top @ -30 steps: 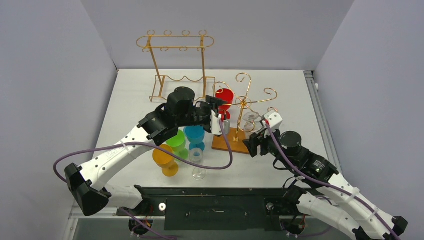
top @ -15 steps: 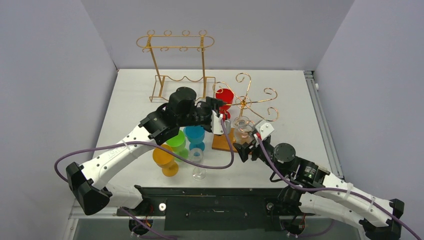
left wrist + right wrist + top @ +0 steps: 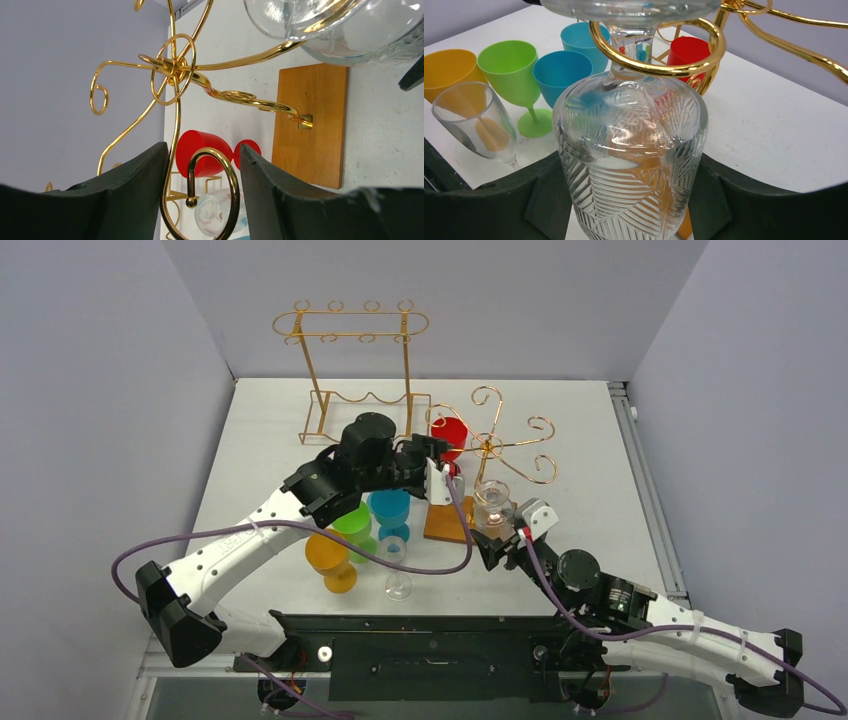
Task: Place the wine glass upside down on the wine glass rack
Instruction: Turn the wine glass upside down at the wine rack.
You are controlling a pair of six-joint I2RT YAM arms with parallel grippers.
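The gold wine glass rack (image 3: pixel 487 445) stands on a wooden base (image 3: pixel 447 523) at mid-table. A clear ribbed wine glass (image 3: pixel 491 505) hangs upside down from it. In the right wrist view its stem passes through a gold ring (image 3: pixel 659 67), with the foot above the ring and the bowl (image 3: pixel 631 160) below. My right gripper (image 3: pixel 500 538) is shut on the bowl, one finger on each side. My left gripper (image 3: pixel 437 475) is closing around another curled rack hook (image 3: pixel 227 170). The glass also shows in the left wrist view (image 3: pixel 345 25).
A red glass (image 3: pixel 450 435) stands upright on the rack's far side. Two blue glasses (image 3: pixel 388 508), a green one (image 3: pixel 352 522), an orange one (image 3: pixel 328 555) and a clear flute (image 3: pixel 393 558) stand left of the base. A taller gold rack (image 3: pixel 350 360) stands at the back.
My right arm has drawn back toward the near edge, carrying the clear glass a little nearer on the rack arm. The left arm has barely moved.
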